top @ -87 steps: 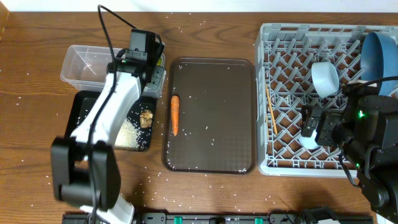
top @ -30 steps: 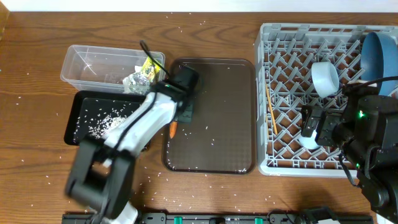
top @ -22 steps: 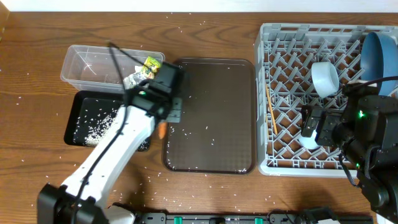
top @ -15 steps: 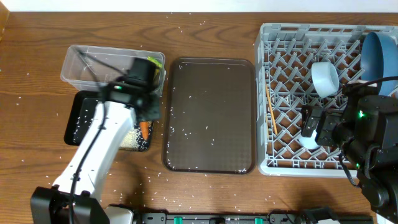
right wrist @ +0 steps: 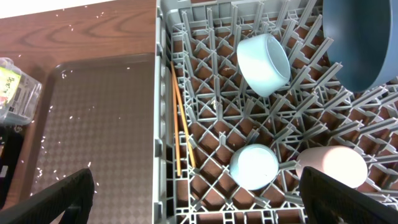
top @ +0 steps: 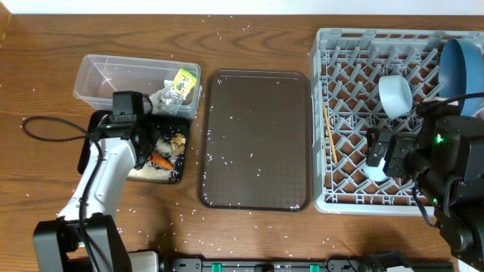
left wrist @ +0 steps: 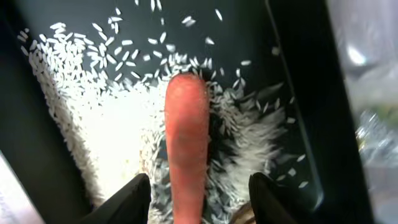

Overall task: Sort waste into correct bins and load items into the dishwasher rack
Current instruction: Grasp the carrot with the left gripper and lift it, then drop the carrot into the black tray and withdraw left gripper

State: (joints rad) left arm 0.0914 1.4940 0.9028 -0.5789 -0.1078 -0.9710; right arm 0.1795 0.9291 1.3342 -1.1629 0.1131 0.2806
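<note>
The orange carrot lies on white rice in the black tub, beside the brown lump. My left gripper hangs over it, open; in the left wrist view the carrot lies between my spread fingers, with gaps on both sides. The clear tub holds the yellow-green wrapper and crumpled paper. My right gripper is open and empty over the grey rack, which holds the blue plate, white bowl, light-blue cup, pink cup and chopsticks.
The dark brown tray lies between the bins and the rack, with only scattered rice grains on it. Loose grains also dot the wooden table. The left arm's cable trails to the left of the black tub.
My left gripper carried the carrot from the tray's left side over to the black tub and let it go onto the rice. The right arm has not moved.
</note>
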